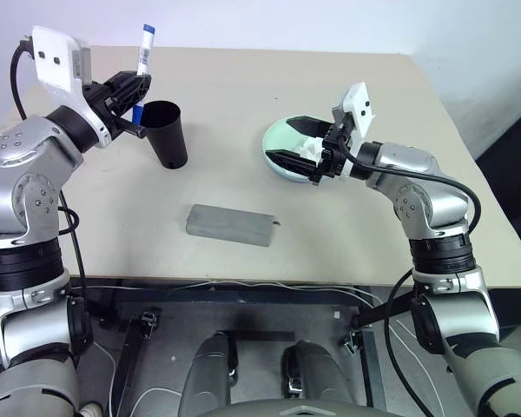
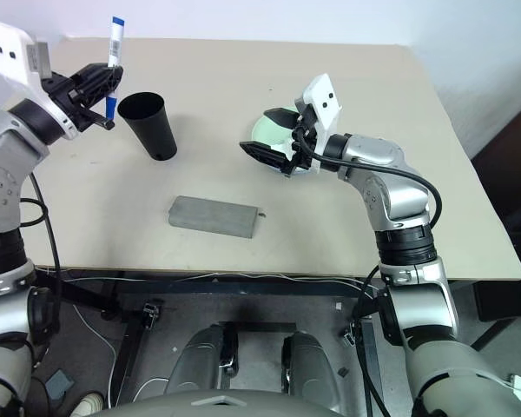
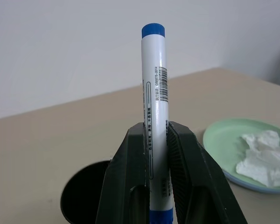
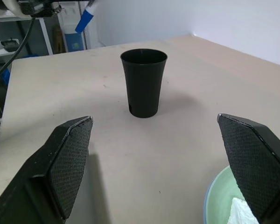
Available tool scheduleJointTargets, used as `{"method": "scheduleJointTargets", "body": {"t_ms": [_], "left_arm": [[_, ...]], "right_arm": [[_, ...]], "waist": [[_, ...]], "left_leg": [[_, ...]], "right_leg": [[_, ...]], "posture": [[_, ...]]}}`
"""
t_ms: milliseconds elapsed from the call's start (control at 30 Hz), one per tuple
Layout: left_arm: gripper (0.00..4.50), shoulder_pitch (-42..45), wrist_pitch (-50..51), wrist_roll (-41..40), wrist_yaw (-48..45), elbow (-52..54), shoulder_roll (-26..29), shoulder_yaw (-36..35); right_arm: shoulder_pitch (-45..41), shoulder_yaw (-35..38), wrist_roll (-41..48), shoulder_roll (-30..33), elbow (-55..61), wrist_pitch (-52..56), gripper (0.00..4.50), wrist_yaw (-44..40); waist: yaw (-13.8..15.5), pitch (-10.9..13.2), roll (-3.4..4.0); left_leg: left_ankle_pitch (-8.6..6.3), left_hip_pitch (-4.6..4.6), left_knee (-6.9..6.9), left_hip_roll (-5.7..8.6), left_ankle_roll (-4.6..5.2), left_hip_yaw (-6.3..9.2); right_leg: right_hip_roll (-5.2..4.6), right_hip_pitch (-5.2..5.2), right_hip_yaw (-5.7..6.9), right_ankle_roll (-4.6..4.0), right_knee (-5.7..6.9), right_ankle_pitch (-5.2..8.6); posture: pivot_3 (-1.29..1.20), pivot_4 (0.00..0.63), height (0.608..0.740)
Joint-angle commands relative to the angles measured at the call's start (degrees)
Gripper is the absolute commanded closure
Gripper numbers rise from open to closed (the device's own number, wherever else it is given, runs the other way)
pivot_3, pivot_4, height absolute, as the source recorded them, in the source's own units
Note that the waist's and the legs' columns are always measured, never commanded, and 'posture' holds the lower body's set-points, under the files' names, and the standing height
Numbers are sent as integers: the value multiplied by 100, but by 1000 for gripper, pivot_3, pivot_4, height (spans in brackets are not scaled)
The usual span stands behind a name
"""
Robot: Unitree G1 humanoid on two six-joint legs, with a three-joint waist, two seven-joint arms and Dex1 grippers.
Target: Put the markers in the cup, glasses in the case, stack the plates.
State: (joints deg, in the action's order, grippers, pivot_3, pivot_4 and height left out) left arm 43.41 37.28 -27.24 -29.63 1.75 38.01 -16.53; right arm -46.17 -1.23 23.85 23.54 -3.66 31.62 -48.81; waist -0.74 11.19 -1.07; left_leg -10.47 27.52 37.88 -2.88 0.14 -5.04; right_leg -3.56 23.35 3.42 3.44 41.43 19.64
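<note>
My left gripper [image 1: 135, 85] is shut on a white marker [image 3: 155, 84] with blue ends, holding it upright in the air just left of and above the black cup [image 1: 167, 132]. The cup stands upright on the table. My right gripper [image 4: 154, 119] is open with nothing between its fingers, hovering over the near edge of the mint green plate [image 1: 278, 137]. That plate lies on a light blue plate [image 3: 242, 183]. The grey case [image 1: 230, 224] lies shut near the table's front. The glasses are out of view.
A crumpled white tissue [image 3: 263, 156] rests on the mint green plate. The beige table [image 1: 243, 95] ends at a white wall behind and drops off at the right edge. Cables hang below the front edge.
</note>
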Motion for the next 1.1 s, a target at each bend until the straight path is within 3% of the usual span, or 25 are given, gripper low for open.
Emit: {"method": "scheduleJointTargets", "body": {"t_ms": [33, 233, 367, 600, 1100], "left_arm": [[4227, 278, -727, 179, 5, -266, -74, -74], [4227, 698, -1818, 532, -63, -1295, -276, 21], [4227, 1008, -3238, 857, -320, -2338, -404, 87], [4227, 1263, -4869, 975, -223, -4122, -729, -93], [4227, 1309, -6130, 1245, -659, -5815, -914, 5]], "right_arm": [[-6, 105, 80, -14, 164, -147, 0, -14], [22, 42, 82, -79, 200, -157, 0, -29], [14, 17, 63, -109, 189, -163, 0, -30], [57, -60, -57, -95, 163, -216, 0, 5], [177, -94, -272, -12, 180, -313, 0, 73]], "waist": [[3, 0, 0], [2, 0, 0], [3, 0, 0], [3, 0, 0], [0, 0, -1]], "left_leg": [[0, 0, 1, 0, 0, -1], [2, 1, 4, 0, 6, -3], [2, 0, 4, 0, 6, -6], [3, 1, 7, 0, 13, -14], [3, 6, 11, 0, 19, -16]], "right_leg": [[0, -1, 0, 1, 0, 0], [1, -1, -1, 8, 0, -4], [1, -1, -1, 8, 0, -4], [0, 2, 0, 14, 1, -8], [1, 5, 1, 19, 1, -11]], "posture": [[0, 150, 681], [0, 150, 681], [0, 150, 681], [0, 150, 681], [0, 150, 681]]}}
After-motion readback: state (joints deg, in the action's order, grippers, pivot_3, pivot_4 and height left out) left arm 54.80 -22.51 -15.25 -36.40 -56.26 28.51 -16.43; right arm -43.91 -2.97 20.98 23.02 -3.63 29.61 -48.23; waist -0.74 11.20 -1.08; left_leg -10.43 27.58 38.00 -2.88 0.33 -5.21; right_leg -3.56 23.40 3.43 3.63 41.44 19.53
